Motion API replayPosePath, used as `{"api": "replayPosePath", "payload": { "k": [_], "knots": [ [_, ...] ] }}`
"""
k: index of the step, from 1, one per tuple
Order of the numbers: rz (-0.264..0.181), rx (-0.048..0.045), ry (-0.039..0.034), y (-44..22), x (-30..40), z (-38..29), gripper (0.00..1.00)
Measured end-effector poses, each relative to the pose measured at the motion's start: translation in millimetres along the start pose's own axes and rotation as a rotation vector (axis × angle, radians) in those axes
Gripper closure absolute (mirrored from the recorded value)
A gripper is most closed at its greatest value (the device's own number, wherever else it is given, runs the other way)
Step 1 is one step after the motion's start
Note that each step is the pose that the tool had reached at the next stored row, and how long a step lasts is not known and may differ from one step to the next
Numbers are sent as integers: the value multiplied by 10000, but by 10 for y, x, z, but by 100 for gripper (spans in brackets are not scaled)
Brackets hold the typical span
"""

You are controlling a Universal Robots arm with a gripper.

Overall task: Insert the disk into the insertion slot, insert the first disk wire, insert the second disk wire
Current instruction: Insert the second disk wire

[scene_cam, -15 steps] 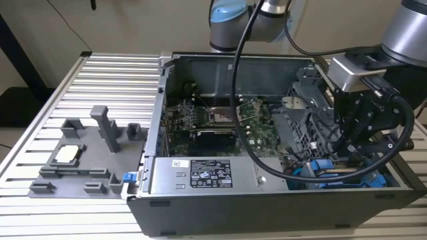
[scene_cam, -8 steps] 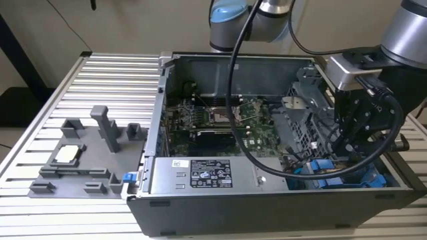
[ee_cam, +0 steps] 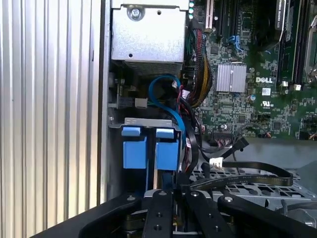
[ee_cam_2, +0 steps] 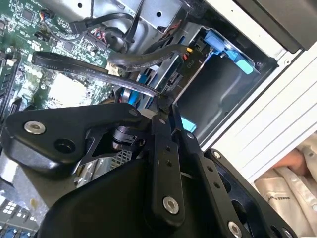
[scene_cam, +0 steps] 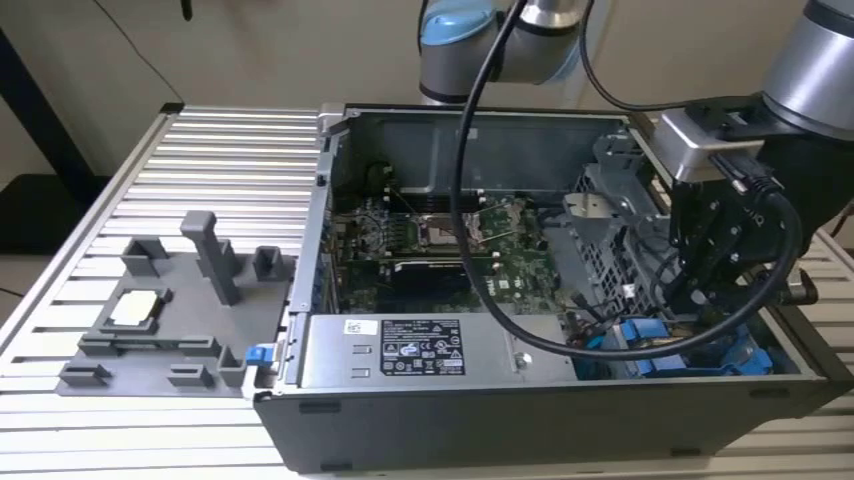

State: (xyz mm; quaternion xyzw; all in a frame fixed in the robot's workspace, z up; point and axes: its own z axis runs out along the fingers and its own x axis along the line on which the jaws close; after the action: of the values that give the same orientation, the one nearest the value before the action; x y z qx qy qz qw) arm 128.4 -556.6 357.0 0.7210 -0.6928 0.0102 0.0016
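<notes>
Open grey computer case [scene_cam: 441,410] on a ribbed aluminium surface [scene_cam: 214,170], exterior view. The black tool [scene_cam: 701,295] reaches down into the case at the exterior view's right, above the rectangular grey sheet-metal insertion slot with blue plastic rails [scene_cam: 694,355]. In both wrist views its fingers [ee_cam_2: 161,116] [ee_cam: 158,196] stand close together, pinching a flat black cable [ee_cam_2: 99,67] [ee_cam: 242,178]. Blue tabs [ee_cam: 148,151] lie just beyond the fingertips. Green motherboard [scene_cam: 441,250] lies beside the slot.
</notes>
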Motion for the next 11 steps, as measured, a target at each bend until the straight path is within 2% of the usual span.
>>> {"api": "replayPosePath", "payload": {
  "k": [1,2,5,6,8,11],
  "knots": [
    [0,3,-73,-1,9,3,84],
    [1,7,-177,-2,21,7,84],
    [5,21,-518,-9,54,19,84],
    [7,23,-585,-15,65,20,84],
    [7,23,-619,-32,88,24,84],
    [10,20,-631,-50,114,30,84]
  ]
}}
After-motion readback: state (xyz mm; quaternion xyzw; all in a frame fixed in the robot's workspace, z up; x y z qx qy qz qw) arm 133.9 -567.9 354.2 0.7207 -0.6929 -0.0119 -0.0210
